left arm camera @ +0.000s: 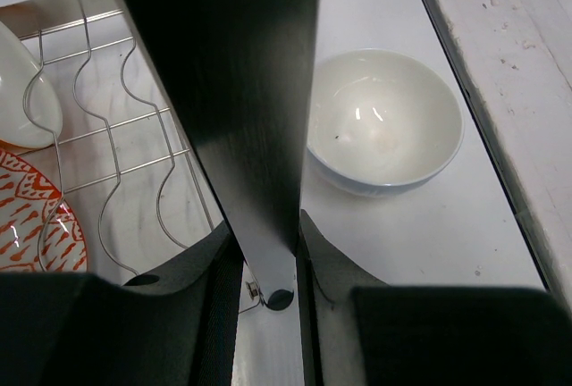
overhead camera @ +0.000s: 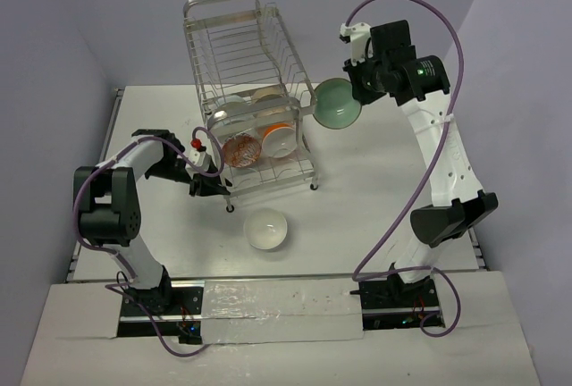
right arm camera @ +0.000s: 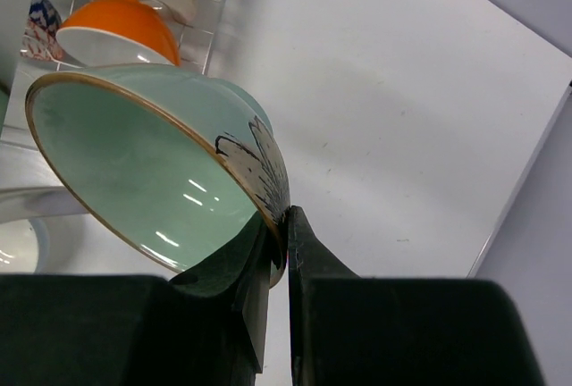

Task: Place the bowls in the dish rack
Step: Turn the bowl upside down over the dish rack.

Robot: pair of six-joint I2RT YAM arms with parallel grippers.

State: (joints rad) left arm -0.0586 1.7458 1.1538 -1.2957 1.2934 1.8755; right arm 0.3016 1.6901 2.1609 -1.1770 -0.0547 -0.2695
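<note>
Pale lilac walls close in a white table (overhead camera: 375, 163), with both arm bases bolted at its near edge. Toward the far edge, about midway across, stands the dish rack (overhead camera: 237, 37), a tall silver wire frame with loop handles. Its upper tier holds nothing visible, while several bowls sit on edge in its lower tier.

Among these are an orange-red patterned bowl (overhead camera: 239, 149) at the near left, an orange bowl (right arm camera: 116, 29) and some white ones.

A mint green bowl (overhead camera: 337, 103) with a flower mark hangs in the air just beside the rack's right side, tipped on its side. The right gripper (right arm camera: 284, 225) holds it, pinching its gold-edged rim between the two fingers.

A white bowl (overhead camera: 266, 228) sits upright on the table between the rack and the near edge, apart from both arms.

The left gripper (overhead camera: 207, 185) is at the rack's near left corner. Its jaws are closed on a dark flat strip (left arm camera: 259, 136) there, apparently part of the rack.
</note>
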